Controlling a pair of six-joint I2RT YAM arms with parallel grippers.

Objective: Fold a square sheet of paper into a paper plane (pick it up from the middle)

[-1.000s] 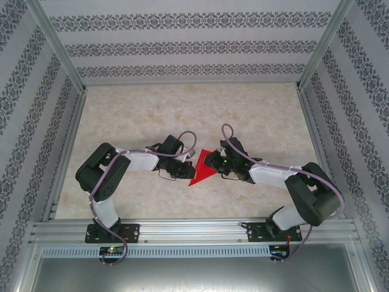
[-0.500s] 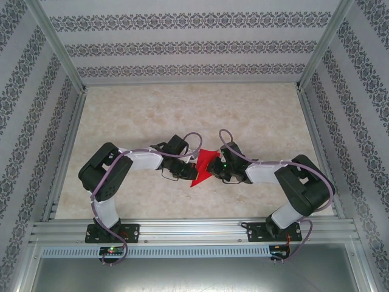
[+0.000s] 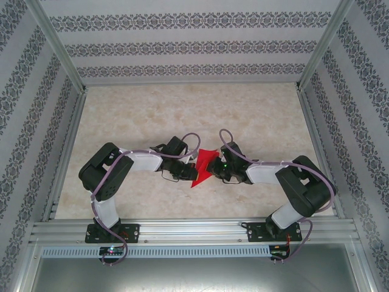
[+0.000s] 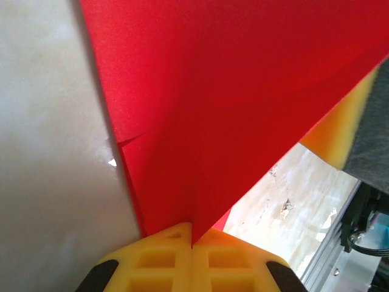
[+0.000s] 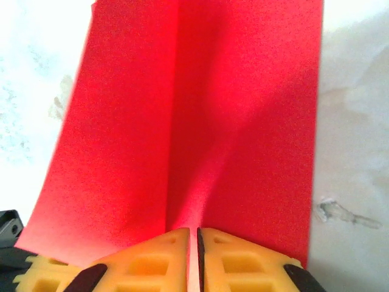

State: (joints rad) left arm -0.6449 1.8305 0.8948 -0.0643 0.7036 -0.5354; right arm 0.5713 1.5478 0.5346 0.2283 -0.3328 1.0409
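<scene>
The red sheet of paper (image 3: 199, 174) hangs folded into a pointed triangle between both grippers, over the middle of the table's near half. My left gripper (image 3: 192, 166) comes at it from the left. In the left wrist view its yellow fingers (image 4: 164, 255) are pressed together with the paper's (image 4: 231, 91) creased edge pinched between them. My right gripper (image 3: 210, 168) meets the paper from the right. Its fingertips (image 5: 176, 249) stand a thin slit apart, with the fold of the paper (image 5: 200, 109) running into that slit.
A marbled tabletop (image 3: 194, 109) stretches behind the arms. Aluminium frame rails (image 3: 194, 228) run along the near edge and patterned walls close in the sides. The right gripper's yellow finger (image 4: 340, 134) shows past the paper in the left wrist view.
The right gripper has come down and closed a little at the paper, whose tip stayed about where it was. Over the last half second hardly anything moved.
</scene>
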